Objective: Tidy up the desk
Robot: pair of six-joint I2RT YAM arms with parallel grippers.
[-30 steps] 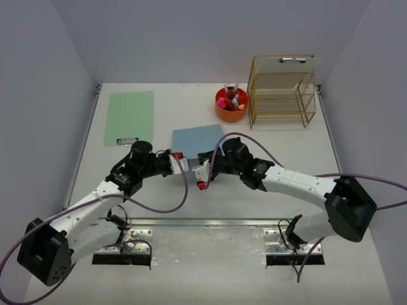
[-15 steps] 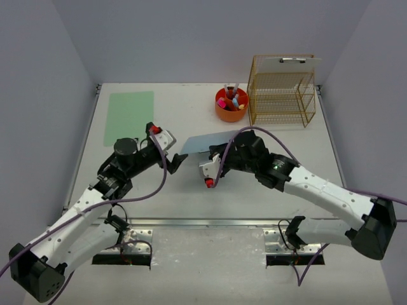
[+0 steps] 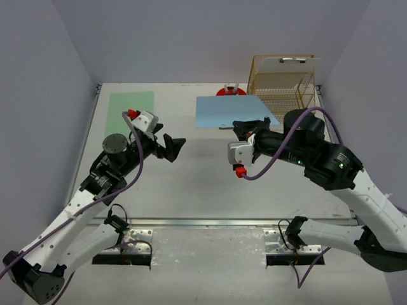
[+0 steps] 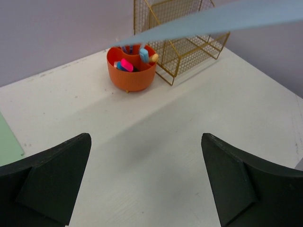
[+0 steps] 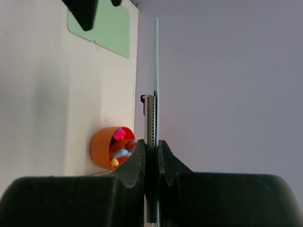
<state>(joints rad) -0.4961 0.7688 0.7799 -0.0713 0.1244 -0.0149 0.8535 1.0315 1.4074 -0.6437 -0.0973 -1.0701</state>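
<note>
Orange cup holds pink, blue and yellow bits; gold wire rack just right of the cup; blue board crosses tilted above the cup, off the desk; green sheet corner well left of the cup; left gripper spread wide on the cup's near side.

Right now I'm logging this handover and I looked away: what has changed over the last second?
The left gripper let go of the blue clipboard, opened and drew back to the left. The right gripper, still shut on the clip end, lifted it off the desk and carried it back toward the rack. The green clipboard, orange cup and rack stayed put.
</note>
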